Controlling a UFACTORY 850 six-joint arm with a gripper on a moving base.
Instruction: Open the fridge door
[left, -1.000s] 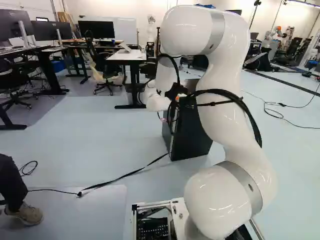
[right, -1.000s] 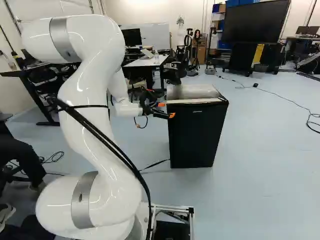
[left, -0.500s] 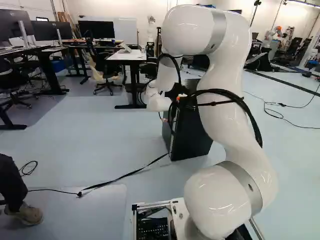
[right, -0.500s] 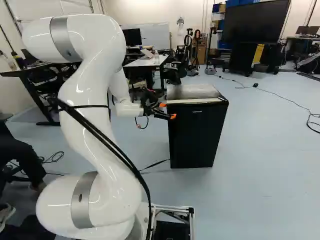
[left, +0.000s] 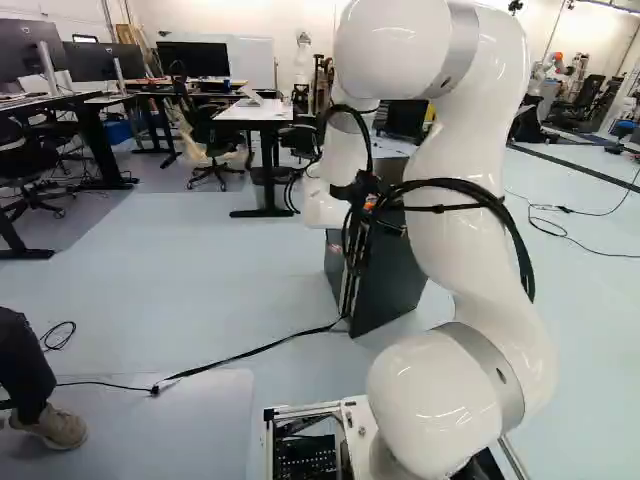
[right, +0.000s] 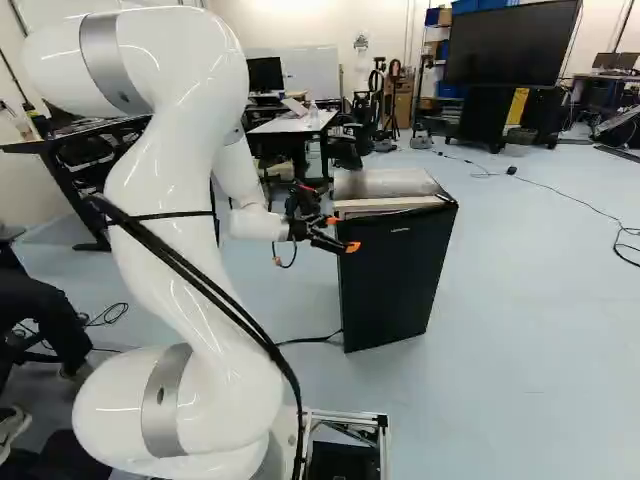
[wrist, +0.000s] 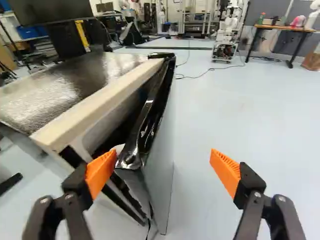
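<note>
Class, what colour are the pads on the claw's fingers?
The pads are bright orange, seen best in the wrist view.

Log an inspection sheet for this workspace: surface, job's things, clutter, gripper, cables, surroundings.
Surface: pale floor under the fridge.
Job's things: fridge door ajar, a gap showing along its top and free edge.
Clutter: small black block on the floor beyond the fridge.
Gripper: open; one orange pad by the gap at the door's free edge, the other outside the door. Contact: cannot tell.
Cables: black ones along the arm; a floor cable reaches the fridge's foot.
Surroundings: large screen, desk, office chair, another robot.
</note>
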